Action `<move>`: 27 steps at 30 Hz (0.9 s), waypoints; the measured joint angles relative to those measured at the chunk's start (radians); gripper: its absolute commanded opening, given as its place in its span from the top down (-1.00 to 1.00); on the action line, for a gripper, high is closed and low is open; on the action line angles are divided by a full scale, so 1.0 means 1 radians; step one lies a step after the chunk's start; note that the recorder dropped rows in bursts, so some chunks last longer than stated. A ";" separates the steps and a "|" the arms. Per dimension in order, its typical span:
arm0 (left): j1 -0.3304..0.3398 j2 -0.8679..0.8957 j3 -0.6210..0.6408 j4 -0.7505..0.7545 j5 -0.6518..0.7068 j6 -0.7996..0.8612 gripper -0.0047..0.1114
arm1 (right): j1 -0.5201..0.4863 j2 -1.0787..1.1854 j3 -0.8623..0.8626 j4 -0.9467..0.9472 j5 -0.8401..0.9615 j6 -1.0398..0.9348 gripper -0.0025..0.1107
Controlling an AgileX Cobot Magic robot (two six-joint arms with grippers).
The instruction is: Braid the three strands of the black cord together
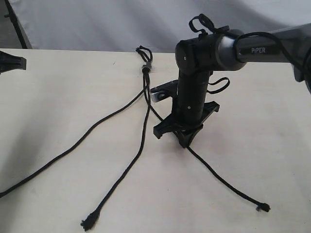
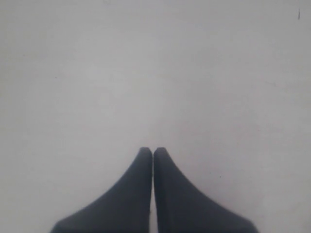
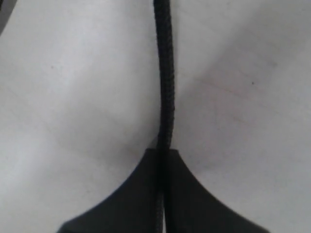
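the black cord fans from a grey band into three woven strands across the surface; right gripper pinches one strand, left gripper pressed together.

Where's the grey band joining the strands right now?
In the exterior view, the grey band lies near the table's far edge, just left of the right arm.

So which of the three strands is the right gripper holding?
The rightmost strand, pinched in the right gripper; the middle strand and left strand lie free.
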 measured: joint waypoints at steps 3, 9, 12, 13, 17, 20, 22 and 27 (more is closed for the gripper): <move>0.000 0.000 0.000 -0.004 0.000 0.000 0.89 | 0.000 0.000 0.009 0.000 -0.016 0.011 0.96; 0.000 0.000 0.000 -0.004 0.000 0.000 0.89 | 0.000 0.000 0.009 -0.005 -0.025 0.022 0.80; 0.000 0.000 0.000 -0.008 0.000 0.000 0.89 | 0.014 0.000 0.012 -0.057 -0.034 0.067 0.40; 0.000 0.000 0.000 -0.015 0.000 0.003 0.89 | 0.021 0.000 0.011 -0.080 -0.034 0.089 0.26; 0.000 0.000 0.000 -0.046 0.000 0.030 0.89 | 0.047 0.000 0.009 -0.144 -0.035 0.087 -0.02; -0.005 0.000 0.000 -0.075 0.000 0.060 0.89 | 0.061 -0.008 0.003 -0.148 -0.038 0.066 -0.01; -0.026 0.000 0.000 -0.105 0.002 0.085 0.89 | 0.068 -0.042 -0.002 -0.148 -0.038 0.045 0.04; -0.175 0.000 0.000 -0.210 0.002 0.196 0.89 | 0.045 -0.218 -0.007 -0.148 -0.053 0.024 0.23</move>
